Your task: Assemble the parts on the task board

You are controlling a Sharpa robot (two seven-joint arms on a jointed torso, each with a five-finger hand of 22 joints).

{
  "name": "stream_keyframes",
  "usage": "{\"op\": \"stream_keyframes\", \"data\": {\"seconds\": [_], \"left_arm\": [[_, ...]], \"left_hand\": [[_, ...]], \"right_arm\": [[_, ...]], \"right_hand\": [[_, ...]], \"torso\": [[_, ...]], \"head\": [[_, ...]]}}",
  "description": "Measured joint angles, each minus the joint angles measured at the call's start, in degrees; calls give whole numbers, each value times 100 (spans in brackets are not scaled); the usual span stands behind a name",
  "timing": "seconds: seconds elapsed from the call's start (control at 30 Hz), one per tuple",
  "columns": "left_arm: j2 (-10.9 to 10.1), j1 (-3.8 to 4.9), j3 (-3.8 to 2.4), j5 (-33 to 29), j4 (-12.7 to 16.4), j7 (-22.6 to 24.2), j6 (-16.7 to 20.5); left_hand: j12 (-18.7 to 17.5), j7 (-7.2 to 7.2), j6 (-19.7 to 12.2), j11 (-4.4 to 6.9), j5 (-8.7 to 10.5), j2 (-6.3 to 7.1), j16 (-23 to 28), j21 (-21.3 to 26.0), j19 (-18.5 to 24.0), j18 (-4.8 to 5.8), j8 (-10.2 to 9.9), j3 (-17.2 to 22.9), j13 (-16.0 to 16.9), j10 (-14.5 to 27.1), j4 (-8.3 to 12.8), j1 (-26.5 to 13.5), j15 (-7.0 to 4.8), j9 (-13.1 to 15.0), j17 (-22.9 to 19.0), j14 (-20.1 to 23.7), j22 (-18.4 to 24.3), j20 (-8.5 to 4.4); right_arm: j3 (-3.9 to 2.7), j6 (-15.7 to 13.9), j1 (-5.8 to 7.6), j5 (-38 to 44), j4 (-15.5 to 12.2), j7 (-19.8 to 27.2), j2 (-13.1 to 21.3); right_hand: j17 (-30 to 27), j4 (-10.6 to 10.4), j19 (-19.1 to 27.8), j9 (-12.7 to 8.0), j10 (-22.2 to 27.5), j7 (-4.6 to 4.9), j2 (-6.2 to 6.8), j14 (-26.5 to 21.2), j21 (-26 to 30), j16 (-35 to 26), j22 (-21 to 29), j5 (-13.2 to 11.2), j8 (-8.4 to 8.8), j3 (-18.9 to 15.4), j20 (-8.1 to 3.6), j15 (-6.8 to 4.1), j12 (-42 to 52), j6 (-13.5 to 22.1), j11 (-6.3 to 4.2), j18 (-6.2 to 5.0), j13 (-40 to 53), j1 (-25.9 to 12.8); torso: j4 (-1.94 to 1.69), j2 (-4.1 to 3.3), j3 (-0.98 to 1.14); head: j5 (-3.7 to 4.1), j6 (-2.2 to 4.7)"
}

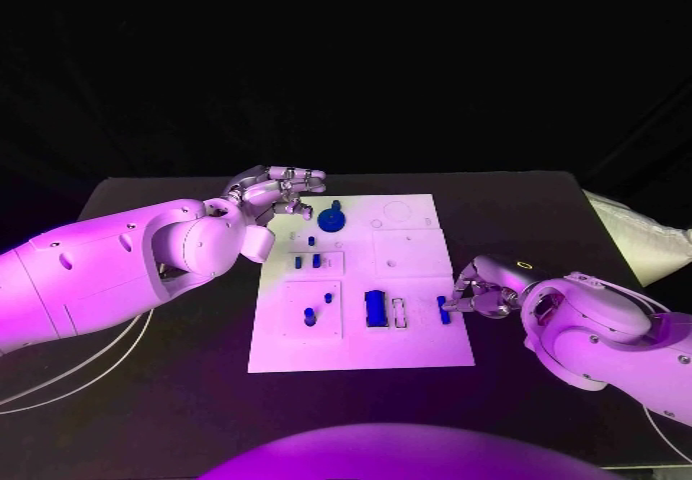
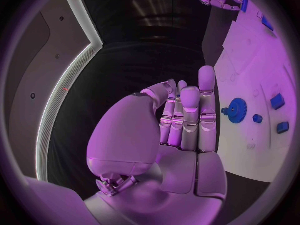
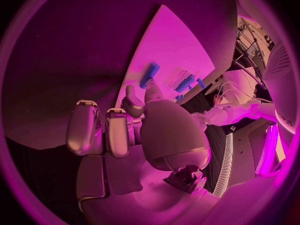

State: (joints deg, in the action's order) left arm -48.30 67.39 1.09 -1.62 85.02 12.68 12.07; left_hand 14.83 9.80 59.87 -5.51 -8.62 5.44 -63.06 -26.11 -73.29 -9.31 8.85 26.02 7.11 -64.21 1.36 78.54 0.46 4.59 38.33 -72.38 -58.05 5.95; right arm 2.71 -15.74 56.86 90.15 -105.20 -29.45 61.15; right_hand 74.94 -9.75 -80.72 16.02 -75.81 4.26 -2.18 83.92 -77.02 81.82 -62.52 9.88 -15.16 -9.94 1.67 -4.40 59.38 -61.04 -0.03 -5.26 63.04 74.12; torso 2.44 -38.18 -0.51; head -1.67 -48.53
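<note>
The white task board (image 1: 411, 345) lies mid-table. A blue gear (image 1: 333, 218) (image 2: 237, 110) sits near its far edge, a long blue block (image 1: 375, 307) stands near its front, and small blue pegs (image 1: 307, 262) stand in its left panels. My right hand (image 1: 483, 290) (image 3: 140, 125) hovers at the board's right edge. Its thumb and a finger reach for a small blue peg (image 1: 443, 308) (image 3: 149, 75), which lies on the board. My left hand (image 1: 274, 192) (image 2: 181, 120) hovers by the board's far left corner, just left of the gear, fingers raised side by side, holding nothing.
The black table (image 1: 173, 400) has bare room in front of and to the left of the board. A white bag-like object (image 1: 642, 235) lies at the table's right edge. Pale cables (image 1: 58, 370) run under my left arm.
</note>
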Motion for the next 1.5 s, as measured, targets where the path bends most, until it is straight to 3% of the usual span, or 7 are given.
{"op": "stream_keyframes", "data": {"seconds": [0.57, 0.77, 1.03, 1.33, 1.5], "left_arm": [[-2, -3, 0, 0, -15, -11, -3], [-1, -4, 0, 0, -12, -19, -13], [1, -7, 0, 0, -14, -28, -31], [4, -8, 0, 0, -18, -38, -46], [5, -9, 1, 0, -20, -45, -54]], "left_hand": [[0, 0, 0, 0, 0, 0, 0, 0, 0, 0, 0, 0, -1, 0, 0, 0, 0, 0, -6, 0, 0, 0], [16, 0, 0, 0, 0, 0, 0, 0, 0, 1, 0, 0, -1, 0, 0, 0, 0, 0, -6, 0, 4, 0], [26, 0, 0, 1, 0, 0, 0, 0, 0, 0, 0, 0, -2, -1, 0, 0, 0, 0, -5, 0, 4, 0], [26, 0, 0, 1, 0, 0, 0, 0, 0, 0, 0, 0, -2, -1, 0, 0, 0, 0, -5, 0, 4, 0], [26, 0, 0, 22, -22, 0, 0, 0, 0, 0, 0, 0, -2, 20, 0, 0, 0, -4, -29, 0, 4, 0]], "right_arm": [[-10, 229, -9, 181, 3, -87, -116], [-21, 393, -12, 318, -20, -107, -180], [-37, 635, -14, 665, -57, -140, -223], [-58, 1049, -8, 1362, -88, -175, -319], [-68, 1206, 2, 1550, -88, -183, -365]], "right_hand": [[-1, 7, 0, 13, -1, 2, -13, 0, 0, 0, -5, 0, 32, 7, 0, 0, 0, -39, 0, 0, 19, -13], [-1, 145, 0, 13, -1, -18, 9, 0, 0, 0, -5, -61, 45, 145, 0, 0, 0, -60, 0, -1, 18, 316], [-2, 241, 0, 10, 0, -18, 79, 0, 3, 0, 9, -113, 67, 177, 0, 0, -41, -60, -1, 0, -19, 416], [-3, 614, 0, -59, 82, -24, 22, 0, 24, -22, 28, -131, 196, 550, 0, 1, -200, -108, -41, 0, -72, 918], [-3, 603, 0, -57, 112, -13, 3, 1, 44, -22, 33, -112, 226, 619, 0, 1, -265, -115, -49, 0, -148, 1001]], "torso": [[-1, -1, -1], [-1, -1, -1], [2, -1, -1], [-4, -1, -1], [-4, 0, -3]], "head": [[-31, -30], [-34, -37], [-37, -37], [-44, -56], [-44, -66]]}}
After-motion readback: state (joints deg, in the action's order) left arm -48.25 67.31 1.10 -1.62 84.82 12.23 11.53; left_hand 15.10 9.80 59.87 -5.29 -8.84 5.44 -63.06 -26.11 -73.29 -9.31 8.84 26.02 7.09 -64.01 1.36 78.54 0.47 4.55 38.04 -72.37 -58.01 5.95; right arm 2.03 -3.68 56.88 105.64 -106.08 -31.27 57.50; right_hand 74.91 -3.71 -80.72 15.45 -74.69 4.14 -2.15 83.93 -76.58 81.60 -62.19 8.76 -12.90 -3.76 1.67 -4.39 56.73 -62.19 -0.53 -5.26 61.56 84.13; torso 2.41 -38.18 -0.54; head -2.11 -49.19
